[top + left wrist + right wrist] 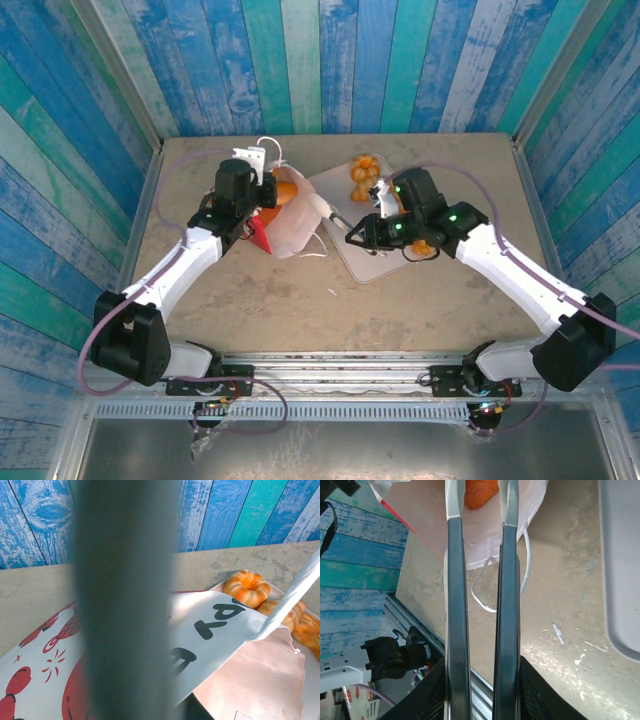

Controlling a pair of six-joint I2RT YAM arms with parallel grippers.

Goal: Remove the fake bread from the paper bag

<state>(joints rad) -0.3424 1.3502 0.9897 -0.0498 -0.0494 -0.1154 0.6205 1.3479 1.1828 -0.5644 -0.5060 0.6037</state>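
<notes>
Task judged partway through, not finished. Already out and lying on pale-pink tray (372, 262): cluster of fake bread (362, 170) at the far corner, plus another orange piece (425, 246) at the near-right edge, half hidden under the right arm. Still inside paper bag (290, 238): at least one orange loaf (288, 192), seen through the open mouth; any further pieces deeper in not visible. Bag held up at a tilt by left claw, just left of tray and touching or overlapping its edge, mouth toward tray, white cord handle (526, 565) hanging above the tabletop. Left claw (262, 195) closed, seemingly pinching the bag's upper wall and propping the mouth open; blurred finger across the left wrist view, so exact bite not resolvable. Right claw (354, 238) parted only by a narrow slot, nothing between the fingers along their visible length, tips at the bag mouth either side of the loaf; contact with the loaf impossible to tell. Left to do: grip that loaf, draw it clear, set it on tray, check bag for leftovers. Look of the bread: small, glossy, hard-looking moulded toys, golden-orange with paler stripes; ring-like twisted roll (246, 587) and longer twist (292, 615) side by side in left wrist view. Probably slick under narrow fingers.
</notes>
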